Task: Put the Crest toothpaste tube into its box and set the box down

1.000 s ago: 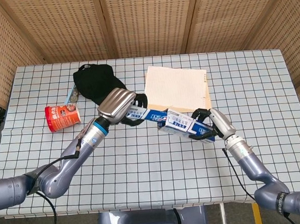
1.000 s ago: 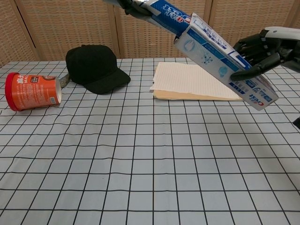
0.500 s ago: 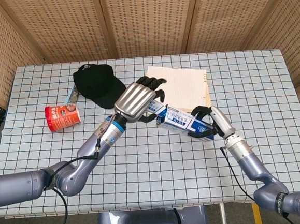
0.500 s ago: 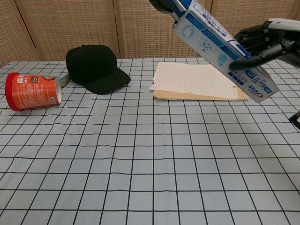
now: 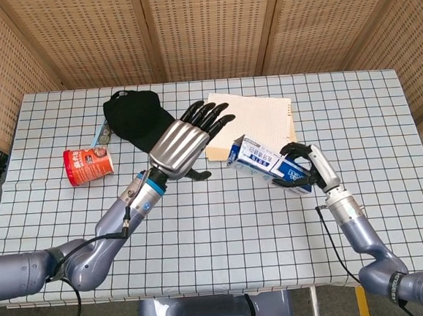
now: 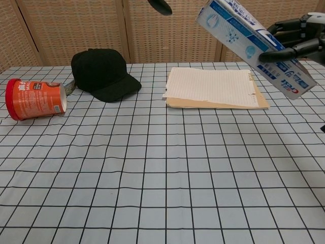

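Observation:
My right hand [image 5: 306,174] grips the blue and white Crest box [image 5: 263,165] at its right end and holds it tilted above the table. In the chest view the Crest box [image 6: 254,46] slants down to the right in my right hand [image 6: 299,38]. The toothpaste tube does not show; the box hides whatever is inside. My left hand [image 5: 186,140] hovers to the left of the box with its fingers spread and nothing in it. Only a dark fingertip [image 6: 160,6] of that hand shows at the top of the chest view.
A tan notepad [image 5: 256,119] lies behind the box. A black cap [image 5: 135,118] sits at the back left, with an orange cup [image 5: 87,165] on its side further left. Low on the table lie the notepad [image 6: 213,91], cap [image 6: 101,73] and cup [image 6: 35,98].
The tube slid out of sight into the box. My left hand let go, opened and drew back to the left. My right hand moved the box a little to the right.

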`<state>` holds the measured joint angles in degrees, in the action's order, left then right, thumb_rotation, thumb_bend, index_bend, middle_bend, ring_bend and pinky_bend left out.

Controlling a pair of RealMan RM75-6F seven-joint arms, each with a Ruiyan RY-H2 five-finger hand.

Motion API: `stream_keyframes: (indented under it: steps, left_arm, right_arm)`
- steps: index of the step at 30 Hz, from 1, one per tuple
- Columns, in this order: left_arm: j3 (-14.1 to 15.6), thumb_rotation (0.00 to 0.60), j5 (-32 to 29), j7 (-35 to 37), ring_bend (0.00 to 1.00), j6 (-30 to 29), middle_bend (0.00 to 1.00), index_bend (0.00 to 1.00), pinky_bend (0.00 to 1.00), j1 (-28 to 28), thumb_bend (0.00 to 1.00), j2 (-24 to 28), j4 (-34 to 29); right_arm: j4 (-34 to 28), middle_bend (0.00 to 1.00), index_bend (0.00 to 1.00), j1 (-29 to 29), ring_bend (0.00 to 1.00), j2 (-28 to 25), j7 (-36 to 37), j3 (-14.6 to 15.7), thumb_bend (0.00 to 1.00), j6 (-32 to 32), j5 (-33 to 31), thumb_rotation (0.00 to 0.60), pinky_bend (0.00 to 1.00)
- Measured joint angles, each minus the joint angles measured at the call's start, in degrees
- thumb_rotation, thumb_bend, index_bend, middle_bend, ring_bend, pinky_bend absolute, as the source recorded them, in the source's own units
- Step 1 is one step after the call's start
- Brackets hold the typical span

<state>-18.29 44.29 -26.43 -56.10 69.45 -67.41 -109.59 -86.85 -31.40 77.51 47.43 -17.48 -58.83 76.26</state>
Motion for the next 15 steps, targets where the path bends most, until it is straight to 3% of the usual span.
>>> stream_keyframes:
  steps: [6, 15]
  left_arm:
    - [2.15, 0.600, 2.13, 1.88, 0.00, -2.04, 0.00, 0.10, 0.00, -3.86, 0.05, 0.98, -1.49]
    - [10.23, 0.600, 9.85, 2.59, 0.00, -7.87, 0.00, 0.12, 0.00, -13.53, 0.05, 2.44, -4.38]
  right_arm:
    - [0.88, 0.58, 0.78, 0.76, 0.55, -0.08, 1.31, -0.17, 0.25, -1.26, -0.38, 0.600, 0.50]
    - [3.76, 0.58, 0.77, 2.59, 0.55, -0.29, -10.49, 3.42, 0.25, -1.07, -2.05, 0.600, 0.50]
